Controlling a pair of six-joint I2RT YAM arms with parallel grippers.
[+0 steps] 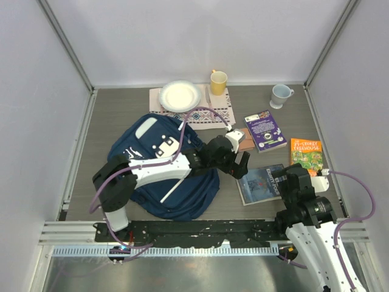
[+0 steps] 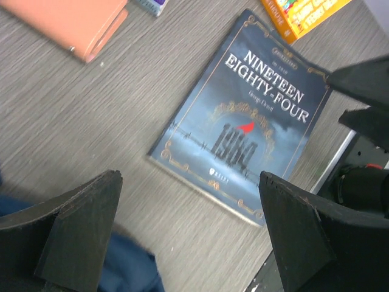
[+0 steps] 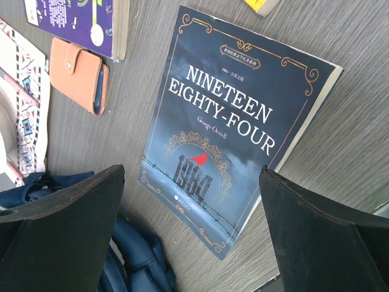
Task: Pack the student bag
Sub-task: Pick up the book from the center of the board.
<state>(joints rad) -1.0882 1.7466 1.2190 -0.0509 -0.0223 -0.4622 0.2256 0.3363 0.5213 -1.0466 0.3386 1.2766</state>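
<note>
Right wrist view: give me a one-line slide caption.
Open right claw hovers over the Nineteen Eighty-Four book lying flat beside the navy student bag.

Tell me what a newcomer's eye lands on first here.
The navy student bag sprawls at the near left of the table, the largest thing there. Right of it lies a dark Nineteen Eighty-Four book, with the left gripper and right gripper both pointed at it, jaws wide open.

The left arm [image 1: 159,170] hides the middle of the bag [image 1: 130,143] from above; wallet [image 2: 70,21] and purple book [image 3: 73,18] run off their views' top edges.
</note>
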